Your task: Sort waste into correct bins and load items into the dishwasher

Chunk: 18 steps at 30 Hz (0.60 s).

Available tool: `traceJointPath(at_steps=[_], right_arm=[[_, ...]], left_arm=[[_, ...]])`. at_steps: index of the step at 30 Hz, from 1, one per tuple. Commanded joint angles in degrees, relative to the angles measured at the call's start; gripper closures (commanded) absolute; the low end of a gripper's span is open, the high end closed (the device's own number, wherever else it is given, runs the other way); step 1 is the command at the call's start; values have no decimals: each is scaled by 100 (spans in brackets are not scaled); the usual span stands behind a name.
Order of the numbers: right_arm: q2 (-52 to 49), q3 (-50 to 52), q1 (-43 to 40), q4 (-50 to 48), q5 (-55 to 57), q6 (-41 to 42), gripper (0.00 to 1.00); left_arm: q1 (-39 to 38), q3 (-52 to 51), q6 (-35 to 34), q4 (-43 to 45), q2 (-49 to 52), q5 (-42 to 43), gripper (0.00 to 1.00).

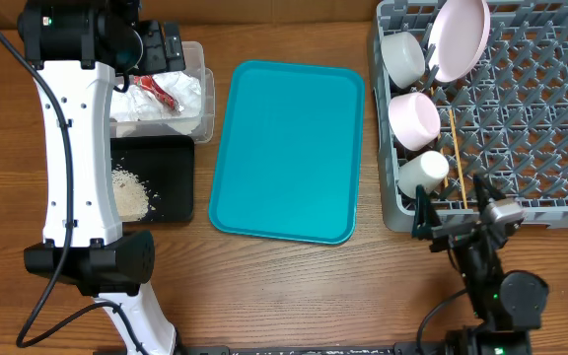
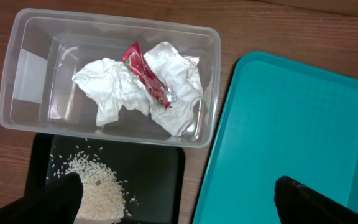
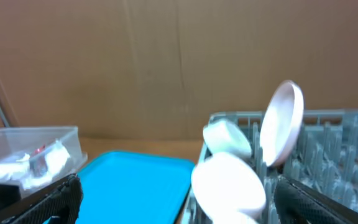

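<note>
The clear tub holds crumpled white napkins and the red sauce packet. The black tray beside it holds a heap of rice scraps. My left gripper is open and empty, above the tub and black tray. The grey dish rack holds a pink plate, a white bowl, a pink bowl, a white cup and chopsticks. My right gripper is open and empty, just in front of the rack's near left corner.
The teal serving tray lies bare between the bins and the rack; it also shows in the right wrist view. My left arm's white link runs along the table's left side. A cardboard wall stands behind the table.
</note>
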<state>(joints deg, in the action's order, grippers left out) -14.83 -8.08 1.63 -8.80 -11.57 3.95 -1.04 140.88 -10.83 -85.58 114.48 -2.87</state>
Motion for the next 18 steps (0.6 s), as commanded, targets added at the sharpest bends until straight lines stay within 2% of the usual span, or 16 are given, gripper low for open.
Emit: traceJointPath(at_steps=[1,5,14,18], right_arm=[[393,391,85,-98,101,125,0],[688,737,98,-98,129,125,0],[1270,763,105,1202,144,125,0],[1471,763,131,1259,162,125,0]], left_arm=[[-20,87,-98,11,-26,-52,0],[-11,87,-98,13,-26,-52,0],[-20,87,-98,13,-26,-52,0],[-20,87,-98,13,-26,-52,0]])
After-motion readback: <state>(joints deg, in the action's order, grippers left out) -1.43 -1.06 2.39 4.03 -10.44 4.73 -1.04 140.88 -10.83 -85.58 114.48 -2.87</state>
